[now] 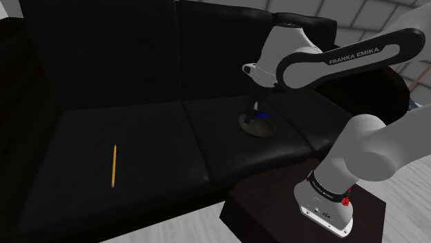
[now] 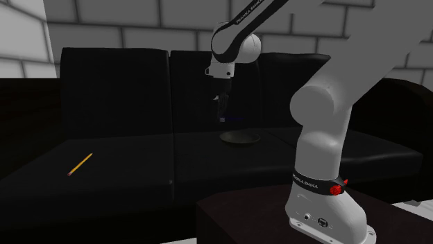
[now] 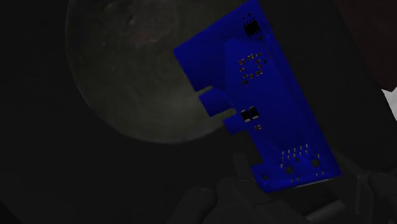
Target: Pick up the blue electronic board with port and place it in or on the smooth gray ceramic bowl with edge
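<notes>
The blue electronic board (image 3: 261,95) is clasped at its lower end between my gripper's (image 3: 305,186) black fingers, so the gripper is shut on it. Behind the board lies the round grey bowl (image 3: 127,76). In the shoulder view the gripper (image 1: 253,107) hangs just over the bowl (image 1: 257,127) on the black sofa seat, and the board (image 1: 260,117) shows as a blue patch at the bowl's rim. In the second exterior view the gripper (image 2: 221,105) points down over the near-left edge of the bowl (image 2: 240,138), with a bluish speck of the board (image 2: 223,119) below it.
A yellow pencil (image 1: 113,166) lies on the sofa's other seat cushion, far from the bowl, and also shows as the pencil (image 2: 80,164) at the second exterior view's left. The sofa's backrest (image 1: 207,48) rises behind the bowl. The dark stand (image 1: 276,203) sits in front of the sofa.
</notes>
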### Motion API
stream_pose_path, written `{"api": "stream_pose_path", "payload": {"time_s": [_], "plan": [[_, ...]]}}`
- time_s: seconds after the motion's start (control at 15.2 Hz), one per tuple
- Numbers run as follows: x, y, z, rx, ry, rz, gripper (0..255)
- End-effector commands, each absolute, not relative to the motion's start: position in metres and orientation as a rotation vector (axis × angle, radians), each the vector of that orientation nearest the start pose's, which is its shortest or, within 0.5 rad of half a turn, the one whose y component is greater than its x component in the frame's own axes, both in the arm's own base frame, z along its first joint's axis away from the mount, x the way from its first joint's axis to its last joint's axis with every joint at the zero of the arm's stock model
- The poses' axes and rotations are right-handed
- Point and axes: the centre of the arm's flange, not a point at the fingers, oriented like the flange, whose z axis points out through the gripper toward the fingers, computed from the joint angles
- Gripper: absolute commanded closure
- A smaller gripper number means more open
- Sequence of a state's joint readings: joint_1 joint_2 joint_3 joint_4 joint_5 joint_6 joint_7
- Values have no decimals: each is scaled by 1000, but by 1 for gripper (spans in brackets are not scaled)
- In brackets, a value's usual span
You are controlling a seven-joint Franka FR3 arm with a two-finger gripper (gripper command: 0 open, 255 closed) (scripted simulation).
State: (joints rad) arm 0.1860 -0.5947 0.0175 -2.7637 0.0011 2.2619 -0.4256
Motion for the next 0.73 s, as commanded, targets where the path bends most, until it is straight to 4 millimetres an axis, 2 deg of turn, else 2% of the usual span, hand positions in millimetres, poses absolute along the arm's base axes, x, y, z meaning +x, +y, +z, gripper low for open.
{"api": "stream_pose_path", "payload": {"time_s": [0.0, 0.2, 0.26, 0.66], "plan": [[351, 43, 397, -3004, -974, -144, 255], [358, 4, 398, -3004, -974, -144, 255], [359, -4, 398, -3004, -974, -144, 255], [359, -4, 367, -3004, -974, -144, 255]]}}
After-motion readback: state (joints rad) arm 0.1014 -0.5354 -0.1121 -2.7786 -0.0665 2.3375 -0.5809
